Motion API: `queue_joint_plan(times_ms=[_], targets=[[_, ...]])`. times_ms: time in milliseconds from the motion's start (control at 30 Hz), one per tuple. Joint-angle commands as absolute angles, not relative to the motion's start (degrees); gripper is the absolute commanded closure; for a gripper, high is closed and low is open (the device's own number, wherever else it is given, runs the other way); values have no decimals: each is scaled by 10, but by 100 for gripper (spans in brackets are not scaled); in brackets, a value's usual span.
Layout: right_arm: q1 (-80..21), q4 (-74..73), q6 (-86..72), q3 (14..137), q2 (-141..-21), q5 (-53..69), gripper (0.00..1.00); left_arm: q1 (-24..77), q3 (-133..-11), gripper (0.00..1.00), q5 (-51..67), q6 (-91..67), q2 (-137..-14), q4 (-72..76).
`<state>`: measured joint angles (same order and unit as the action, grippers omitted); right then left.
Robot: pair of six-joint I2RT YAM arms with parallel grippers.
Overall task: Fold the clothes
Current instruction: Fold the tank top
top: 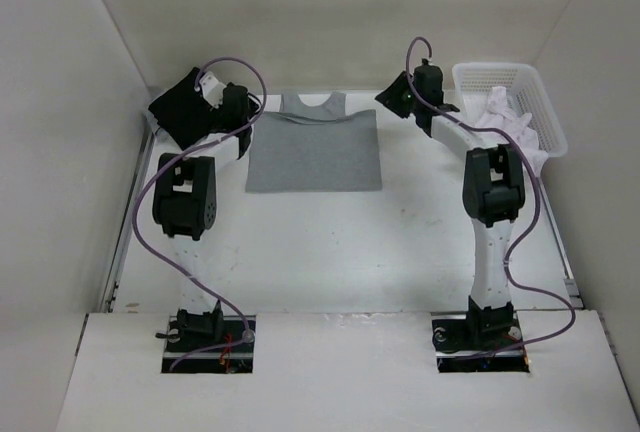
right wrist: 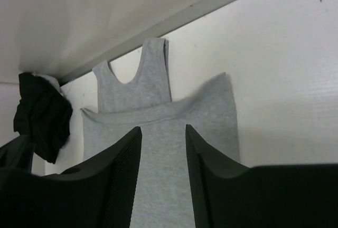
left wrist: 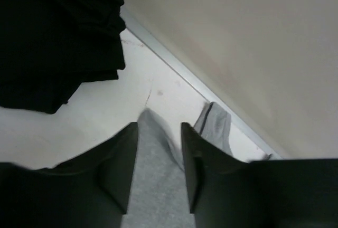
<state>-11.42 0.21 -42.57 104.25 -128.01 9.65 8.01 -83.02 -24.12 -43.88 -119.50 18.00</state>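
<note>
The clothes [top: 313, 152], a heather-grey knit top, lie flat at the back middle of the table, doubled over on themselves. The neck opening and shoulder part stick out toward the back wall. My left gripper [top: 252, 112] hovers at the cloth's back left corner. In the left wrist view its jaws [left wrist: 159, 125] stand apart, with grey cloth [left wrist: 158, 186] showing in the gap. My right gripper [top: 397, 100] hangs at the back right corner. It [right wrist: 162, 127] is open too, and the grey top [right wrist: 158, 149] lies below it.
A black garment [top: 178, 102] lies folded in the back left corner, close to the left wrist. A white basket [top: 490, 67] with white garments [top: 512, 124] stands at the back right, beside the right arm. Walls close in the back and both sides.
</note>
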Motion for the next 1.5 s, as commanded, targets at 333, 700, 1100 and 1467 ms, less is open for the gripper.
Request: queue_joint_plan(times_ms=[333, 700, 1100, 1467], targets=[[-188, 119, -424, 608, -978, 12, 100, 180, -408, 59, -250, -430, -829, 286], [-196, 178, -463, 436, -943, 3, 54, 108, -254, 53, -120, -522, -781, 257], [-199, 170, -481, 469, -996, 27, 52, 85, -285, 55, -105, -555, -868, 299], [-203, 176, -501, 490, -1035, 31, 64, 77, -303, 69, -107, -587, -925, 306]])
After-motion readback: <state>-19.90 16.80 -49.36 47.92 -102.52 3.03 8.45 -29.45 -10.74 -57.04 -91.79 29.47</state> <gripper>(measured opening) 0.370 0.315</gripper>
